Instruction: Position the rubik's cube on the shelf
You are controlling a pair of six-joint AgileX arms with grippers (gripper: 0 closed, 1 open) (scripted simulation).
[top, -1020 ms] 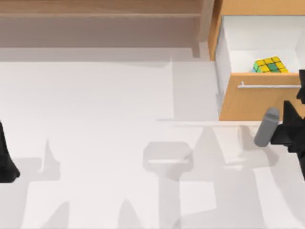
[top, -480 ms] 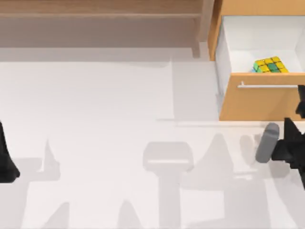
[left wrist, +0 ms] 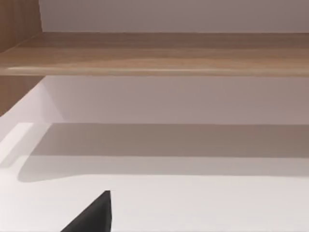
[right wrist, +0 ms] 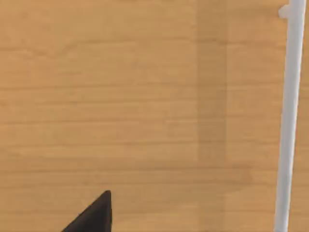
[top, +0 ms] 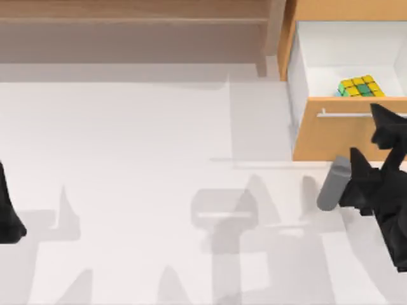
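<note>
The rubik's cube (top: 360,87) sits in the open drawer (top: 346,47) at two o'clock, behind its front panel (top: 337,130). The right tool (top: 369,136), fingers spread apart, hovers by the bar handle (top: 346,115). The left tool (top: 9,213), at nine o'clock, I cannot tell. The shelf (top: 133,13) runs along twelve.

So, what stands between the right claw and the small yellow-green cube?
In the top view, the orange-tan wooden drawer front with its metal bar handle separates right claw from cube.

table (top: 140,165): white, flat, crossed by soft grey shadows
drawer cabinet (top: 331,136): orange-tan wood, at the table's right, drawer pulled open, white inside
bar handle (top: 346,115): pale metal, across the drawer front
</note>
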